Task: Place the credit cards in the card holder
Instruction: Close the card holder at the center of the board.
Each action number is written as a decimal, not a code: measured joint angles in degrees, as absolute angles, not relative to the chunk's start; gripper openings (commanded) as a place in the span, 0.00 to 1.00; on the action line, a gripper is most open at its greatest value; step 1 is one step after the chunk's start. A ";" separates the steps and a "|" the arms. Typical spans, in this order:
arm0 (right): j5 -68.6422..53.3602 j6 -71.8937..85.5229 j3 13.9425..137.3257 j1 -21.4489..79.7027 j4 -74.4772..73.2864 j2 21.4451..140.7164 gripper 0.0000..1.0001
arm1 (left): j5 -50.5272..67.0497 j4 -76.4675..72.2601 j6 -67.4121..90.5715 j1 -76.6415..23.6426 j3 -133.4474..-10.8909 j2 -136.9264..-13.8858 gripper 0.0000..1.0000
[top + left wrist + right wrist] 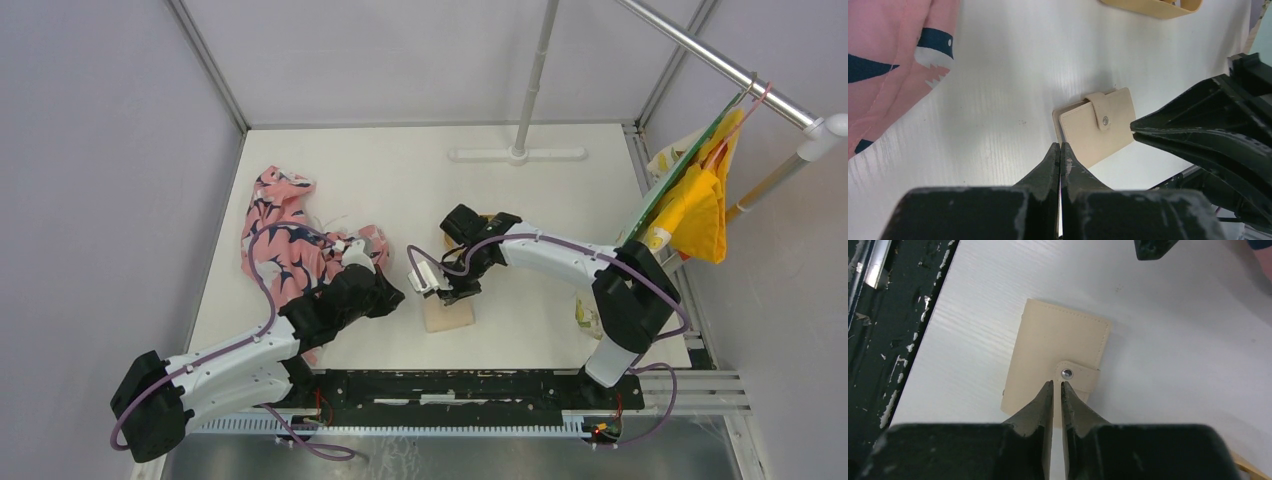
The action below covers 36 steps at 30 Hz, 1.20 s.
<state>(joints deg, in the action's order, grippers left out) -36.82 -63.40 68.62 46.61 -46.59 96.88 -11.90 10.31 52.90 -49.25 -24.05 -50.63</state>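
Across the white counter (pixel 400 170), items listed by descending size:

1. Pink shark-print cloth (pixel 280 240). Heaped at the left, well apart from the work. It seems to play no part in the task.

2. Right hand (pixel 1057 385). Fingers drawn to a thin slit with nothing seen between them. The tips are poised over the card holder just beside its tab, probably so they can work the closure. They are not touching it.

3. Left hand (pixel 1060 147). Fingers pressed together and gripping nothing. The tips hover in the air to the left of the holder, opposite the right hand, likely waiting there to brace it against sliding.

4. Tray (pixel 1153 9). Only a pale yellow rim shows, beyond the holder, and its contents are out of view.

5. Card holder (pixel 1058 345). Tan, lying flat on the counter between the two hands, near the front edge. It is folded shut.

6. Tab (pixel 1083 375). Wrapped over the holder's open edge and fastened by the snap (pixel 1066 373), so no pocket is exposed.

7. Credit cards. None are visible in any view. They are either already enclosed or hidden, so progress on the task cannot be judged.
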 measured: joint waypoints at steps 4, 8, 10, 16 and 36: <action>-33.91 -60.88 65.43 47.09 -42.33 97.03 0.13 | -11.90 10.17 52.88 -49.25 -24.05 -50.72 0.02; -31.46 -58.81 64.25 48.16 -39.57 98.00 0.13 | -11.90 10.17 52.88 -49.25 -24.05 -50.74 0.02; -30.61 -58.04 64.25 48.51 -38.44 98.48 0.12 | -11.92 10.15 52.88 -49.25 -24.05 -50.83 0.02; -29.36 -56.40 64.25 48.75 -36.47 98.61 0.12 | -11.90 10.15 52.88 -49.25 -24.05 -50.87 0.02; -26.02 -54.19 63.81 51.75 -33.71 100.77 0.13 | -11.92 10.20 52.88 -49.25 -24.03 -50.33 0.02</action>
